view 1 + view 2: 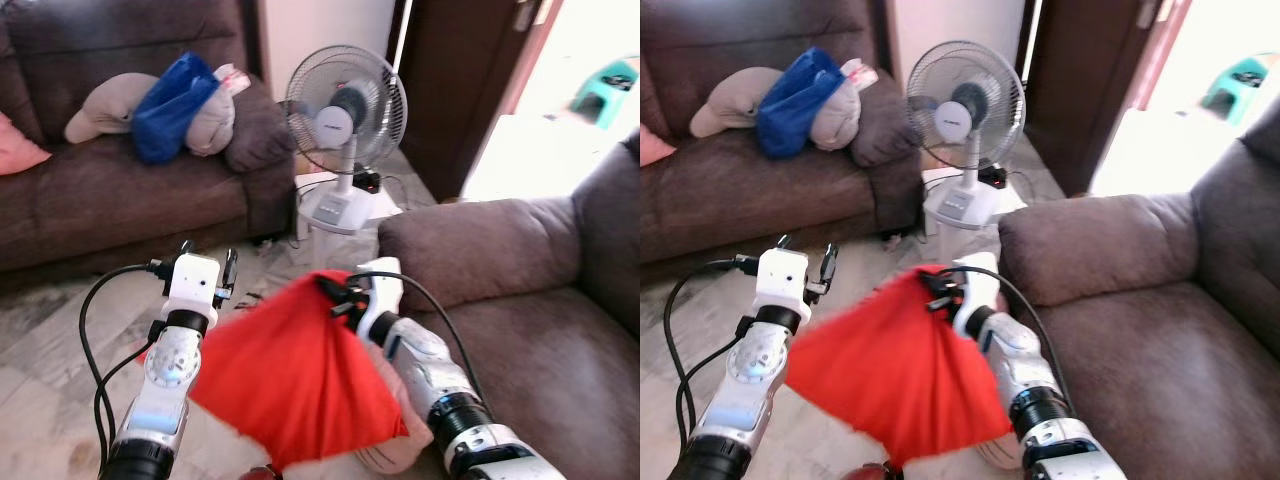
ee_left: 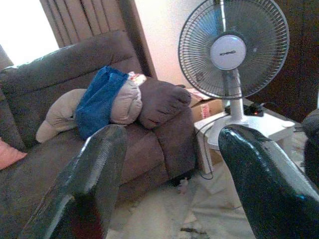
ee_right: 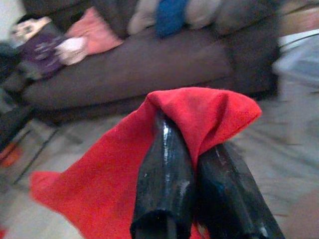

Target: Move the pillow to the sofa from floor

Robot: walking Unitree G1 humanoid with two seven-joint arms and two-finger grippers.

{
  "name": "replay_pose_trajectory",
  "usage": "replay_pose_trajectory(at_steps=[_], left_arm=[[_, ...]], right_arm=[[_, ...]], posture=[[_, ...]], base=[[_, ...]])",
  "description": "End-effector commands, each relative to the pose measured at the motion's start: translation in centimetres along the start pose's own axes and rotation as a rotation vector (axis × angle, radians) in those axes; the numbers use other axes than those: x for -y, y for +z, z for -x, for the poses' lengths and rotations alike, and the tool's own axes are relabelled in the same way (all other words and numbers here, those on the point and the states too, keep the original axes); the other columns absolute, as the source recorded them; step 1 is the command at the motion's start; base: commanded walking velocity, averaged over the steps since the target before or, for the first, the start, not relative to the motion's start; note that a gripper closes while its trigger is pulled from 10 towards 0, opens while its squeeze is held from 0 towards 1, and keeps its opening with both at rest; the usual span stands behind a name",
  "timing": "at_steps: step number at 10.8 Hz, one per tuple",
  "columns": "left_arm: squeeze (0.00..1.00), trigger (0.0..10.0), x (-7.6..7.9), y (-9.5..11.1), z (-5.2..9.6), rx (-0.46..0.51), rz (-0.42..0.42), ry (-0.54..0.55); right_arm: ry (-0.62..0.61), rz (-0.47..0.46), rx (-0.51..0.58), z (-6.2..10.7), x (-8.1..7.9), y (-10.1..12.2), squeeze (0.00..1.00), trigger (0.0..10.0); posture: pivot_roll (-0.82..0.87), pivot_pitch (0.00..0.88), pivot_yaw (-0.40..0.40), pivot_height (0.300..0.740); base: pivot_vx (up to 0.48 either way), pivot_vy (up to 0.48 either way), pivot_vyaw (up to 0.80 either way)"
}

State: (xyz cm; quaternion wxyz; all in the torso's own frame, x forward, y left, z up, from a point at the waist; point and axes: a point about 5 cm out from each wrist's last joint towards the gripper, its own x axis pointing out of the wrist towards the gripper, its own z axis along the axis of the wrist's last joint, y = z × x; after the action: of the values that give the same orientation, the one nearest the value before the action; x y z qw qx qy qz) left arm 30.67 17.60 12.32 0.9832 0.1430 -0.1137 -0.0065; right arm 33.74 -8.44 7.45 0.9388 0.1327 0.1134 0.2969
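Below the right pincer [image 3: 199,164] hangs a limp red pillow [image 1: 290,375], its corner clamped tight; left pincer [image 2: 172,164] wide open, empty.

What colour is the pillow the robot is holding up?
Plain red pillow, pinched by the right gripper; the left eye view shows it best.

The soft red cloth pillow [image 1: 290,385] looks matt and slightly fuzzy. The right gripper [image 3: 192,164] has glossy black plastic fingers. The brown sofa [image 1: 520,300] wears napped suede-like fabric. The white pedestal fan [image 1: 345,130] shows smooth plastic with a wire grille.
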Motion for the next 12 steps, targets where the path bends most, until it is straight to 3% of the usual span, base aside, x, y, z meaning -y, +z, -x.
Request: replay_pose_trajectory(at_steps=[1, 5, 12], left_arm=[[0.00, 10.0, 0.0, 0.0, 0.1, -0.009, 0.026, 0.013], [0.00, 10.0, 0.1, -0.2, 0.3, -0.025, 0.060, 0.038], [0.00, 10.0, 0.3, -0.5, 0.7, -0.044, 0.076, 0.061]], right_arm=[[-0.032, 0.065, 0.183, -0.6, 0.3, 4.3, 0.00, 10.0], [-0.152, 0.122, 0.156, -0.4, 1.3, 3.8, 0.00, 10.0], [-0.228, 0.133, 0.132, 0.1, 2.5, 3.6, 0.00, 10.0]], posture=[[0.12, 0.029, -0.028, 0.740], [0.12, 0.047, -0.040, 0.740], [0.10, 0.064, -0.059, 0.740]], base=[[0.000, 0.000, 0.00], [0.000, 0.073, 0.00], [0.000, 0.446, -0.08]])
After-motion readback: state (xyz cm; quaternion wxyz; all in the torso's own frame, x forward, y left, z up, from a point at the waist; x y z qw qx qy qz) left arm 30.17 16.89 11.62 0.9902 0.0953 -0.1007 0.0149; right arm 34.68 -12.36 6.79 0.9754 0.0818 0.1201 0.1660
